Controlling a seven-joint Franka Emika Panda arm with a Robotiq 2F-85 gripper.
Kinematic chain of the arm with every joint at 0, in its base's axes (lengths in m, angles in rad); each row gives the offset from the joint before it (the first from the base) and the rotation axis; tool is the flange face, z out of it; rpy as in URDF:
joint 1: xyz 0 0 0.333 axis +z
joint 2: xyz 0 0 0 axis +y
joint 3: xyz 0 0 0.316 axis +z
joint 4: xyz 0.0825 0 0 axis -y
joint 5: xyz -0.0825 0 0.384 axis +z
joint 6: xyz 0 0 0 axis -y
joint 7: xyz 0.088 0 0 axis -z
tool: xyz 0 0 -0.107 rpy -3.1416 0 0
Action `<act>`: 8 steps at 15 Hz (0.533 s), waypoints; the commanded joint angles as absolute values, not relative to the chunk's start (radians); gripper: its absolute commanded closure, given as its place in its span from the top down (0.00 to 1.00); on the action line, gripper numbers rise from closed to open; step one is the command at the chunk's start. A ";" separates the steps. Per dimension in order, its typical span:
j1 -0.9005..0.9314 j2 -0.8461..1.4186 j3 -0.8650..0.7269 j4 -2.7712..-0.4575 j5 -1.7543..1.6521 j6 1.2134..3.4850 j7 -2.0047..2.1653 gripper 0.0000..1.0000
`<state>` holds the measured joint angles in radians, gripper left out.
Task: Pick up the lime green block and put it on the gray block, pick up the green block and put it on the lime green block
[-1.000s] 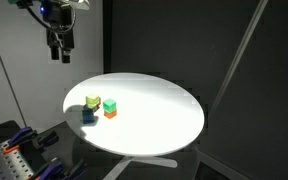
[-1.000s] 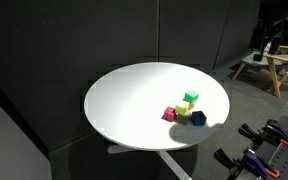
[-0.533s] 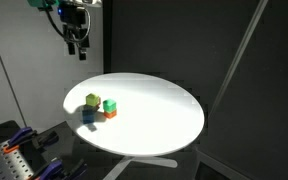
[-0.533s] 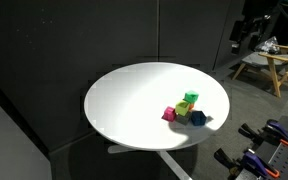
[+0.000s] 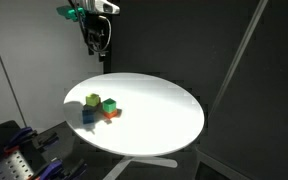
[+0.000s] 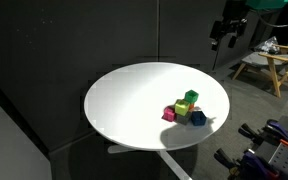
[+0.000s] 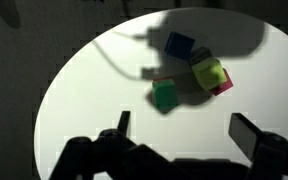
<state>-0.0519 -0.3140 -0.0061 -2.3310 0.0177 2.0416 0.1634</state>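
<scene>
Wrist view: gripper point(image 7: 184, 128) jaws spread wide, nothing btwn, high over white round table point(image 7: 84, 90). In an exterior view, lime green block point(image 5: 92, 100), green block point(image 5: 109, 104) & gray block point(image 5: 89, 116) sit clustered nr table edge.

Six cubes, some stacked, well clear of the gripper point(image 7: 184, 135)

Wrist view: the saturated green block point(image 7: 165, 96) lies nearest the gripper, on an orange block. The pale lime green block point(image 7: 209, 72) sits farther out. The bluish gray block point(image 7: 179, 44) lies farthest, just beside the lime one.

Tool point(image 7: 181, 122) jaws apart — green block point(image 7: 165, 96) near lime green block point(image 7: 209, 72), gray block point(image 7: 179, 45).
</scene>
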 commanded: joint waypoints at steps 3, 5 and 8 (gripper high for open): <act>-0.049 -0.180 -0.022 -2.251 0.018 2.075 0.108 1.00; -0.049 -0.143 -0.026 -2.240 0.017 2.079 0.076 1.00; -0.051 -0.091 -0.033 -2.227 0.010 2.089 0.033 1.00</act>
